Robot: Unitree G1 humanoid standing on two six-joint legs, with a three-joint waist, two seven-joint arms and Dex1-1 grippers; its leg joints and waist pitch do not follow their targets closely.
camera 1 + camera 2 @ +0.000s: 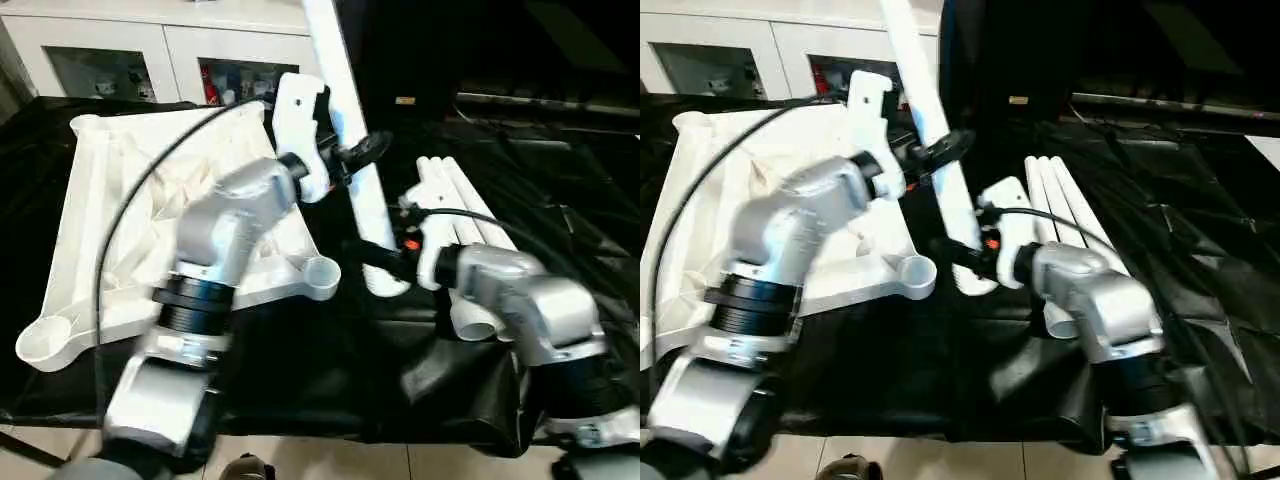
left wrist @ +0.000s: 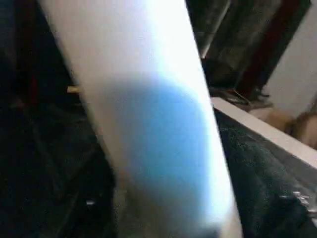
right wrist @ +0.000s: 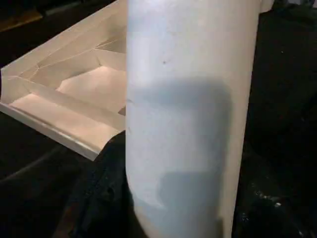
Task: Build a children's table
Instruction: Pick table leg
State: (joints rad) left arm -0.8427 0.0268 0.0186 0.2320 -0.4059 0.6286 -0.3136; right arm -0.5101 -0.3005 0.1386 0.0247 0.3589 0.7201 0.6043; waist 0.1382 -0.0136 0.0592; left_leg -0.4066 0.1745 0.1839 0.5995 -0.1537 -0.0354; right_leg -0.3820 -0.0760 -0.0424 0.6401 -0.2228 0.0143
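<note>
Two silver arms reaching forward over the black-covered surface (image 1: 300, 370), both meeting on one white leg (image 1: 345, 130) held tilted, upper end leaning away past the picture's top, lower end (image 1: 385, 283) down near the surface between the arms. Left arm bent upward at the elbow, wrist raised high, left gripper (image 1: 352, 155) at the leg's middle, black fingers on either side of the tube, seemingly clamped on it though contact blurred. Right arm lower and flatter, forearm angled inward, right gripper (image 1: 375, 258) at the leg's lower part, black fingers (image 1: 385, 262) pressed against the tube; firmness of grip hard to tell. Close up in both wrist views, leg (image 2: 148, 124) crossing right in front of each camera. Upturned tabletop (image 1: 110, 230) lying flat on the surface under the left arm, rim up, round corner sockets (image 1: 318, 275) showing, nearest one just beside the leg's lower end. Three more legs (image 1: 455, 215) lying side by side on the surface beyond the right gripper. White cabinet (image 1: 150, 50) behind.
</note>
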